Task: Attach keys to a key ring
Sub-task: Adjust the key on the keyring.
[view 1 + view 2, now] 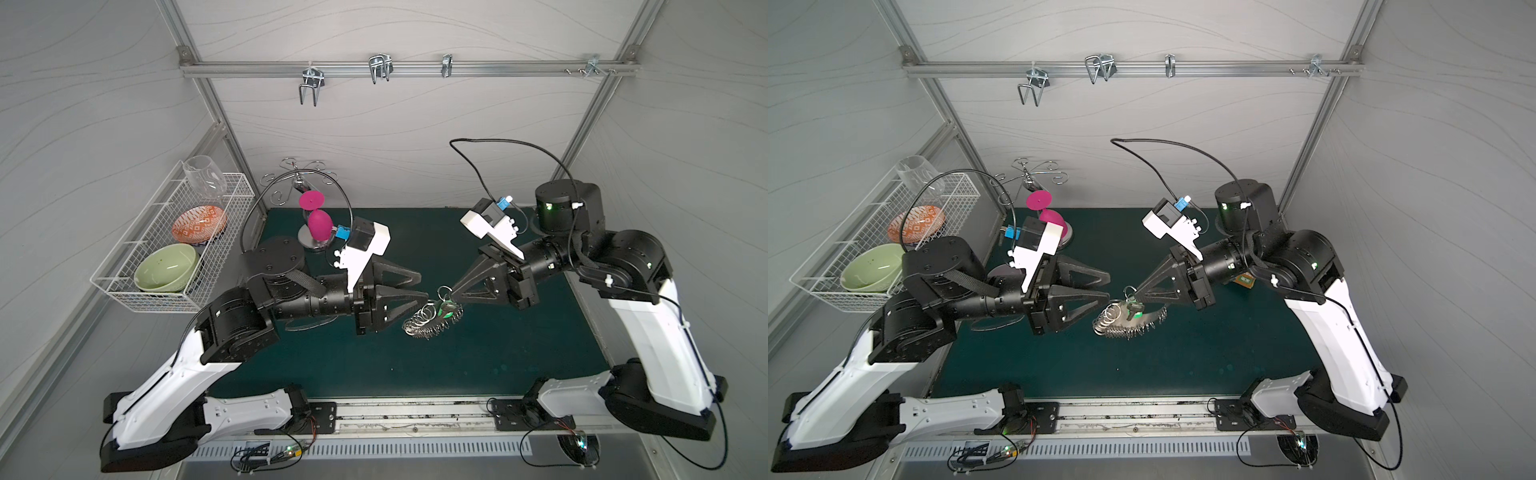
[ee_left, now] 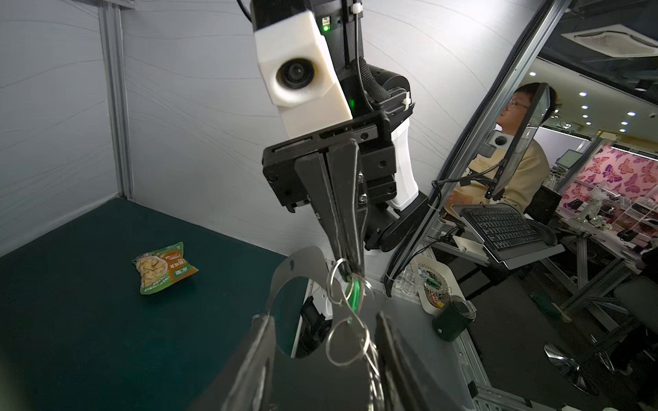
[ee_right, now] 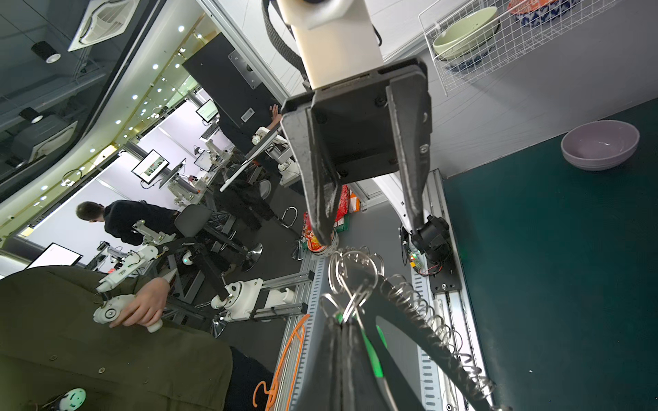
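green key between closed right fingers

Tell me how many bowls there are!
3: green bowl and orange bowl in the wire basket, lilac bowl on the mat. Others may be hidden.

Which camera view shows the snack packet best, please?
The left wrist view: the snack packet lies whole and unobstructed on the green mat. The top views mostly hide it under the right arm; only a corner shows in a top view. The right wrist view does not show it.
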`<state>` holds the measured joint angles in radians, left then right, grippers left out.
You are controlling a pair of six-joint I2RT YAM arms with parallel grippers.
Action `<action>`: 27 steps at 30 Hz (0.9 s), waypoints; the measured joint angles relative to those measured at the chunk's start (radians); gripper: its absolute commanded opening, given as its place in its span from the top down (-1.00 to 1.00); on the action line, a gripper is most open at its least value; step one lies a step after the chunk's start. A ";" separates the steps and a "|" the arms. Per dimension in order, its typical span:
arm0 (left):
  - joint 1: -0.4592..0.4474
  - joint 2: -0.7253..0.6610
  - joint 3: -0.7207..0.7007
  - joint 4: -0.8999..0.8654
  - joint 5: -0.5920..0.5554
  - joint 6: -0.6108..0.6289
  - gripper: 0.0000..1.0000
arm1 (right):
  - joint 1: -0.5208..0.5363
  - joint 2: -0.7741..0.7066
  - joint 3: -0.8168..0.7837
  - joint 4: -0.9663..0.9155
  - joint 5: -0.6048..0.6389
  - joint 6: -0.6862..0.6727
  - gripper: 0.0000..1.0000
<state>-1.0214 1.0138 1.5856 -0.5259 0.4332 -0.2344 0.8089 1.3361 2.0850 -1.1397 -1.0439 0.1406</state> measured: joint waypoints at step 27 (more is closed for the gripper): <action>0.075 0.052 -0.032 0.090 0.288 -0.193 0.20 | 0.061 0.011 -0.024 -0.007 -0.007 0.002 1.00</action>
<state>-0.9466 1.0657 1.5536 -0.4355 0.7208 -0.4271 0.8696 1.3468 2.0609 -1.1469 -1.0508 0.1425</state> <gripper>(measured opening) 0.402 0.042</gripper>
